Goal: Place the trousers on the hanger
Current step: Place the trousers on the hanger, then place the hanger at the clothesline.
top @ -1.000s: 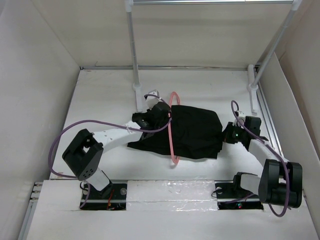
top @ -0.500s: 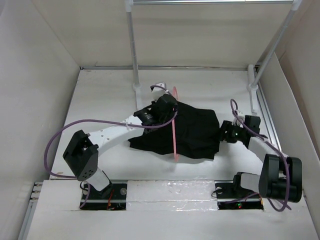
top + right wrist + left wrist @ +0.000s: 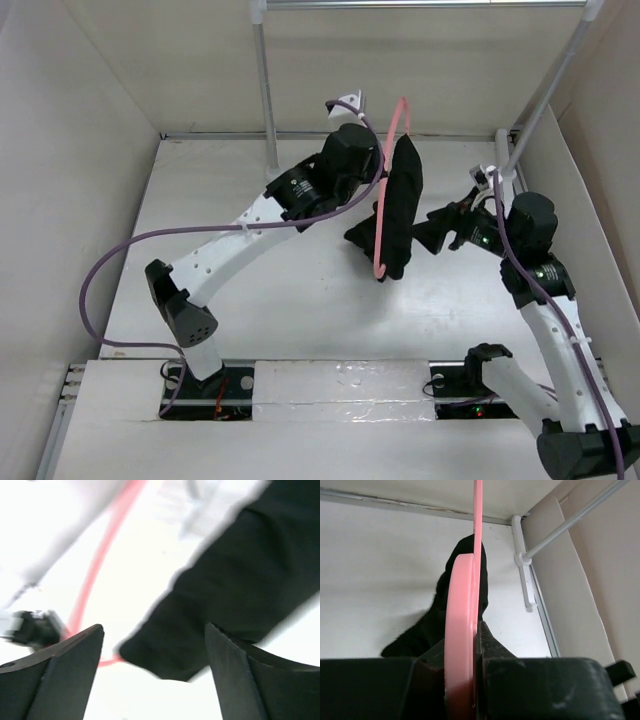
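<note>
Left hand (image 3: 464, 666) pinching one hanger (image 3: 396, 126), one trousers (image 3: 401, 200) draped, right hand (image 3: 154, 635) spread

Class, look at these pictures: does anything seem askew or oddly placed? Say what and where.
The trousers hang bunched and lopsided on the hanger, with one clump poking out toward the left arm's side. The hanger is held aloft at a slant, clamped in the left gripper, not on the rack.
</note>
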Robot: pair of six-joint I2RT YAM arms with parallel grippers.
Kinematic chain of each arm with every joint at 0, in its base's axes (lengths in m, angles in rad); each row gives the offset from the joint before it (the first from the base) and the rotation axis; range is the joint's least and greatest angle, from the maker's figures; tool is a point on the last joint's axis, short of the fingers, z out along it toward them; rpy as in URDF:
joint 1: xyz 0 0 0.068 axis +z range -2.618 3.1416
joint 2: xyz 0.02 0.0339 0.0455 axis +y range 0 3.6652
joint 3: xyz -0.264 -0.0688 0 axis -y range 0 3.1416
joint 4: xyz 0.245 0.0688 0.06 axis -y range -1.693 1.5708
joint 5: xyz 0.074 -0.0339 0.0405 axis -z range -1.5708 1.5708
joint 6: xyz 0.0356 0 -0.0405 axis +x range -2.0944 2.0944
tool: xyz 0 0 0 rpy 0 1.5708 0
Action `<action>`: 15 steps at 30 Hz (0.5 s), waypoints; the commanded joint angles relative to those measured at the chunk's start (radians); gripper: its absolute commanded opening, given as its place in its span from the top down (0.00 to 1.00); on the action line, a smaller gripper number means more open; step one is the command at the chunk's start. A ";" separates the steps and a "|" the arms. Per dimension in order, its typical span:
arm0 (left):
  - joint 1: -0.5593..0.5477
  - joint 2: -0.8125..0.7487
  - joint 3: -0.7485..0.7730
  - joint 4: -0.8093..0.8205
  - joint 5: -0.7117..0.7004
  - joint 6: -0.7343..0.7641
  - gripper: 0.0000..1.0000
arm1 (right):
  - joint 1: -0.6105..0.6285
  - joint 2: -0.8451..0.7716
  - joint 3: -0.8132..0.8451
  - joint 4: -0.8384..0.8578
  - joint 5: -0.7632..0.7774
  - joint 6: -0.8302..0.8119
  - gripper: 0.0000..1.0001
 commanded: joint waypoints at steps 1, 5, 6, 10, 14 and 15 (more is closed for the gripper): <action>-0.003 0.032 0.134 -0.068 0.023 0.037 1.00 | 0.078 -0.038 0.090 0.114 0.028 0.174 0.11; -0.003 0.071 0.239 -0.118 0.043 0.041 1.00 | 0.155 0.011 0.121 0.143 0.054 0.211 0.08; -0.003 0.075 0.247 -0.122 0.053 0.043 1.00 | 0.175 0.023 0.116 0.168 0.059 0.221 0.08; -0.003 0.079 0.259 -0.119 0.061 0.044 1.00 | 0.285 0.087 0.073 0.315 0.110 0.308 0.08; -0.003 0.077 0.271 -0.118 0.066 0.049 1.00 | 0.412 0.121 0.044 0.304 0.250 0.332 0.10; -0.003 0.077 0.270 -0.118 0.066 0.051 1.00 | 0.432 0.124 0.026 0.309 0.273 0.345 0.11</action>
